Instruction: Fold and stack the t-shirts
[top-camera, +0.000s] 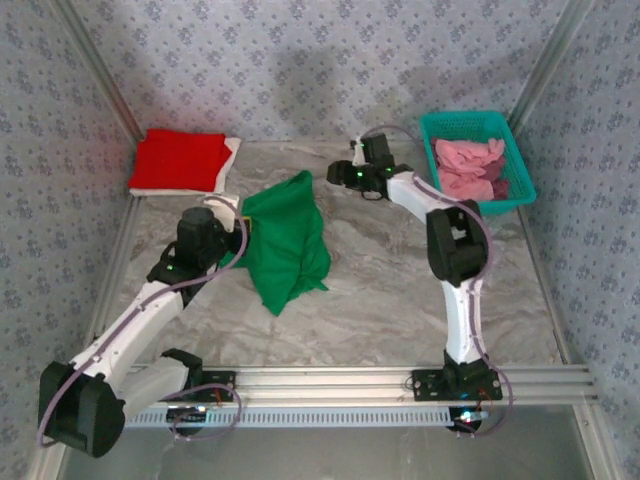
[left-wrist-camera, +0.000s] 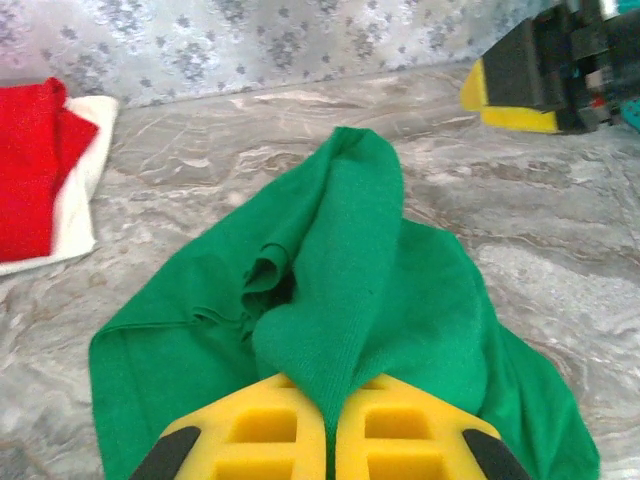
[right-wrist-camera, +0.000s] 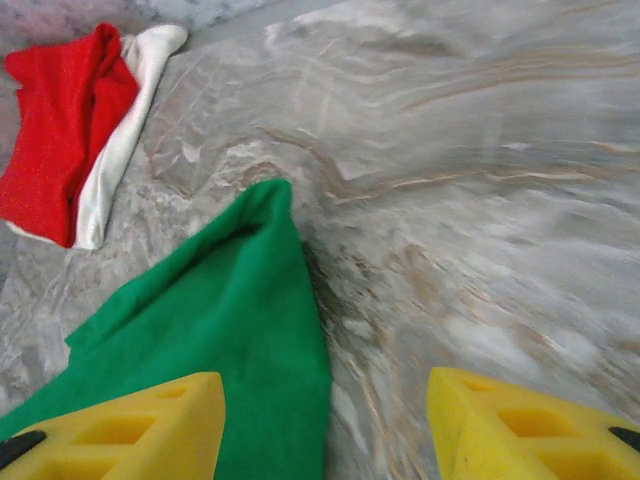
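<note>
Two shirts look done: the red t-shirt (top-camera: 178, 158) lies folded on top of the white t-shirt (top-camera: 232, 149) in the far left corner of the table (top-camera: 400, 290). Some pink t-shirts (top-camera: 465, 168) wait in the teal basket (top-camera: 475, 118) at the far right.

The green t-shirt (top-camera: 288, 240) sits in the middle of the table, all bunched up. I think this is the start of folding it.

The left gripper (left-wrist-camera: 330, 425) is squeezed tight on a fold of the green cloth at the shirt's left side. The right gripper (right-wrist-camera: 325, 430) has its fingers partly open and holds nothing. It hangs just to the right of the far tip of the green shirt.

Next, I think the right gripper has to go down and pinch that tip. Then both arms can pull the shirt out flat, so it can be folded.
</note>
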